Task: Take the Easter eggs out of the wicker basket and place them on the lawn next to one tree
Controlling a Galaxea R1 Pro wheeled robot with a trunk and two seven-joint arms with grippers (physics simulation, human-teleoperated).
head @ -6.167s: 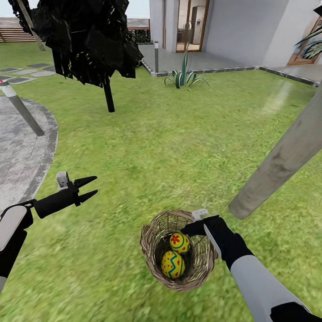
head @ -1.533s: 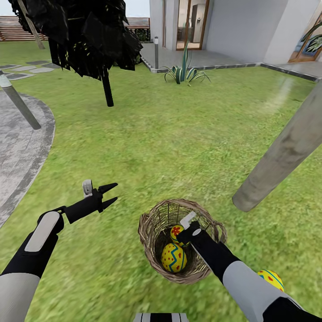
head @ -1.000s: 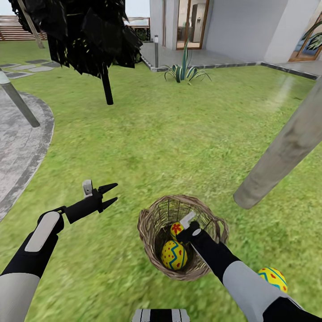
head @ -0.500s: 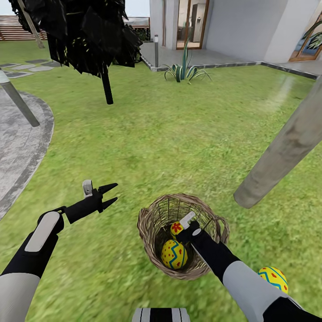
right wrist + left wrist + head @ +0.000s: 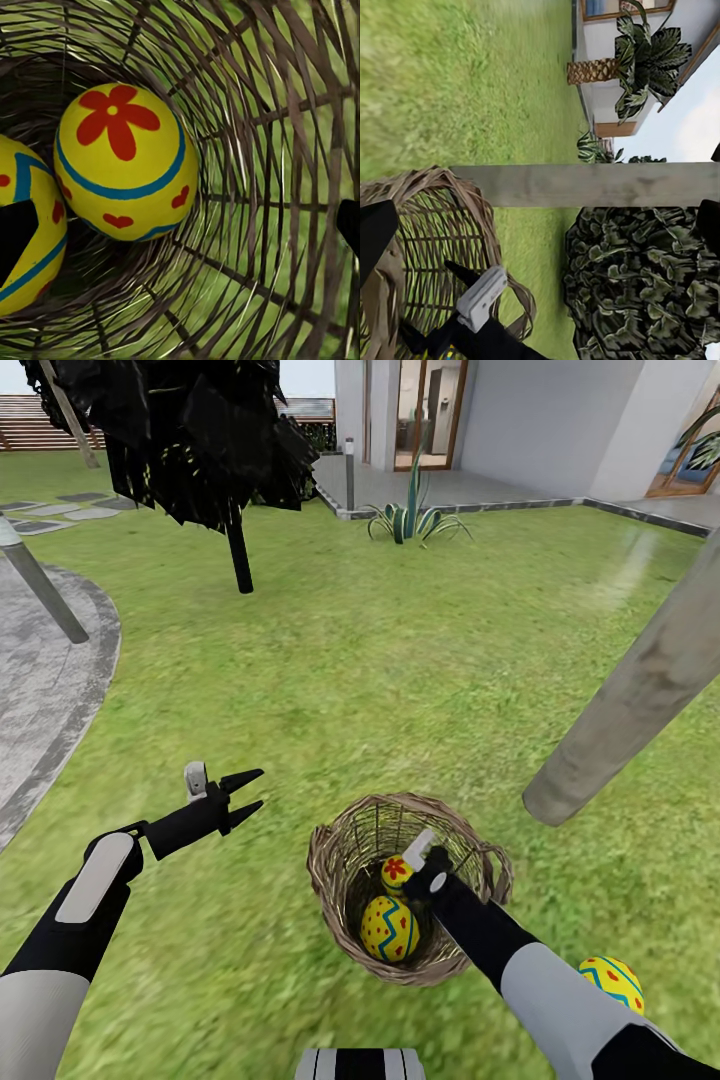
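The wicker basket [image 5: 400,800] stands on the lawn [image 5: 400,660] in the head view. Two Easter eggs lie in it, a flower-marked egg [image 5: 396,871] and a zigzag egg [image 5: 390,928]. A third egg [image 5: 610,982] rests on the grass at the lower right, near the pale tree trunk [image 5: 630,700]. My right gripper [image 5: 412,880] reaches inside the basket. In the right wrist view it [image 5: 184,225] is open, its fingertips wide apart beside the flower egg [image 5: 124,161]. My left gripper [image 5: 245,792] hangs open over the grass left of the basket.
A near-black tree [image 5: 238,560] stands at the back left. Grey paving [image 5: 50,660] curves along the left, with a slanted post [image 5: 40,595]. A spiky plant [image 5: 410,520] and the white house [image 5: 540,420] lie beyond the lawn. The left wrist view shows the trunk [image 5: 600,184] and foliage [image 5: 645,285].
Since the oldest frame the view has shifted, and my right gripper has gone from the basket's rim down inside it. Over the last second it edged slightly lower; the left arm stayed still.
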